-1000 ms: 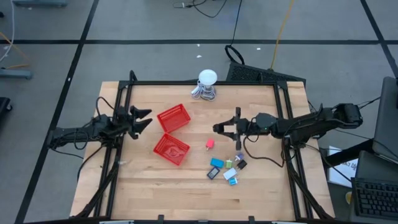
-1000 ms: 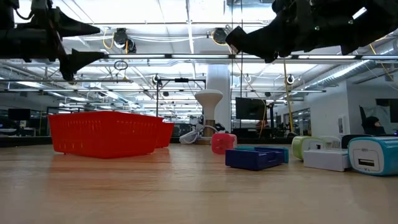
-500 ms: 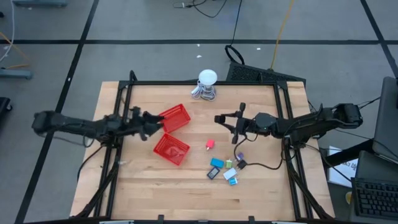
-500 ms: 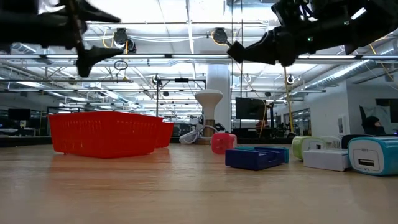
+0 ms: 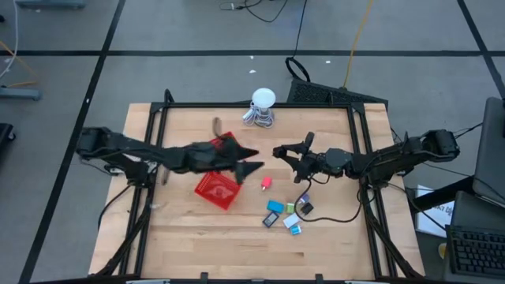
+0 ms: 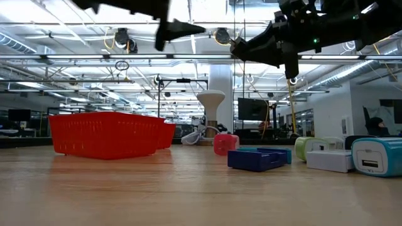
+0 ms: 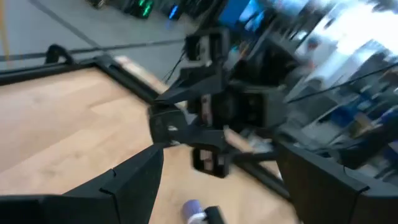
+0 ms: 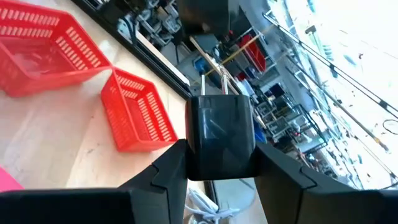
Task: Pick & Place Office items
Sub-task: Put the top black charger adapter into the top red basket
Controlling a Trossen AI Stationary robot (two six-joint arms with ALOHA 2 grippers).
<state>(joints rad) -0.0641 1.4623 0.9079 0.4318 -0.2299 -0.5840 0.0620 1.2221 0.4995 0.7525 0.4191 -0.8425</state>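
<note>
My right gripper hangs above the table's middle, shut on a black plug block with two metal prongs. My left gripper is open and reaches out high over the two red baskets. It faces the right gripper with nothing between its fingers. A pink-red piece lies on the wood just below the left fingertips. A cluster of small blue, green, white and black pieces lies nearer the front edge. The low view shows them resting flat: pink, dark blue, light blue. My right gripper pinches the black plug block by its two opposite sides between its two fingers. The fingers come level from the table's right. The prongs stick out past the fingertips. The block is lifted clear of the table.
A white round-headed gadget with a coiled cable stands at the table's far edge. A dark cable loops from under the right arm onto the wood beside the cluster. Black frame rails run along both sides. Bare wood lies at the near left.
My left arm has swung from the table's left edge out toward the right and upward. It now stretches over the baskets, still open. My right gripper has stayed in place but rolled about its own axis, turning the black plug block with it.
</note>
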